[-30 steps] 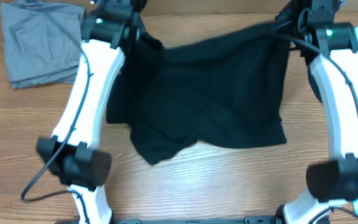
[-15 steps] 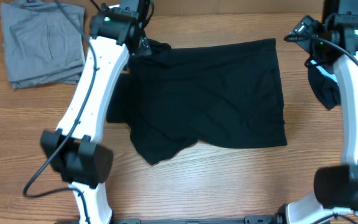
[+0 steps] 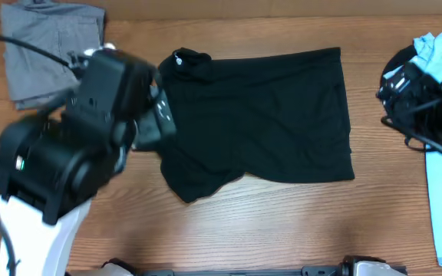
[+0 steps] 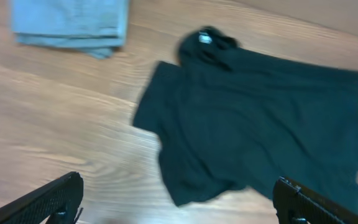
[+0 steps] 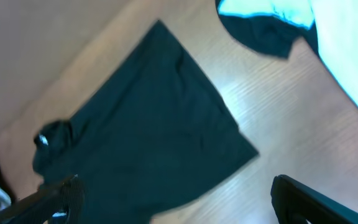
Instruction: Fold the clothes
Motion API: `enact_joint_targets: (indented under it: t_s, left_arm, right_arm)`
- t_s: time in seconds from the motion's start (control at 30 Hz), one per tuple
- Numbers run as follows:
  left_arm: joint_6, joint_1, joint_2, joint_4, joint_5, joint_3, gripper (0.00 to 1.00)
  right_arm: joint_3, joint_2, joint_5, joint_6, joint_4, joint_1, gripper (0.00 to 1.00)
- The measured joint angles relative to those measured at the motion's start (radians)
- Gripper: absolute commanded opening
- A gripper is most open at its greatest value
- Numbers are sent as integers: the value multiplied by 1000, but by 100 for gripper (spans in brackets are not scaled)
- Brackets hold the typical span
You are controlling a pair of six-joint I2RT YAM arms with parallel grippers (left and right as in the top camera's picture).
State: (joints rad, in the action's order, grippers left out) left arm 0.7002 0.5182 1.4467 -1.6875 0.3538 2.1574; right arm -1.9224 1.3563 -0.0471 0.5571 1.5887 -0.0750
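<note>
The black shirt (image 3: 259,115) lies spread on the table's middle, its collar bunched at the far left corner and its near left edge rumpled. It also shows in the left wrist view (image 4: 253,124) and the right wrist view (image 5: 148,130). Folded grey trousers (image 3: 48,54) lie at the far left, also in the left wrist view (image 4: 73,22). A light blue T-shirt (image 3: 440,50) lies at the far right, also in the right wrist view (image 5: 278,12). My left gripper (image 4: 179,205) is open and empty, high above the shirt's left side. My right gripper (image 5: 179,202) is open and empty, raised at the right.
The left arm's housing (image 3: 75,146) is large and blurred over the table's left part. The right arm (image 3: 436,107) is at the right edge, above a dark garment (image 5: 260,34) by the light blue one. Bare wood (image 3: 282,222) lies at the front.
Both grippers have let go of the shirt's far edge and pulled back and up toward the near side. The shirt now lies flat on the table.
</note>
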Motion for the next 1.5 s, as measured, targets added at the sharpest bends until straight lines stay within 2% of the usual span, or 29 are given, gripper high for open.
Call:
enact_joint_targets:
  t_s: [0.17,0.43,0.53,0.8,0.9,1.07,1.23,1.5]
  left_arm:
    - [46,139,-38,0,-35,-98,100]
    - [243,261,-61,21,-83,-518,100]
    - [286,282,-66,130,-138,-700,100]
    - [311,280,-65,360,-222,-1026,100]
    - [304,258,-65,475,-235,-1112,100]
    - [220,176,-65,712,-314,-1253,98]
    - [149,113,-53,797,-359,-1317,96]
    - [93,101,58,855,-407,-1318,95]
  right_arm:
    - [1,-5,14,-1,99,0,100]
    - [132,-6,-16,-1,70,0,100]
    - [242,-5,-18,-1,-25,0,100]
    - [471,2,-2,-4,-180,0,100]
    - [530,3,0,-4,-222,0,100]
    - [571,3,12,-4,-254,0,100]
    - [574,3,19,-3,-261,0,100]
    - [575,3,37,-4,-262,0,100]
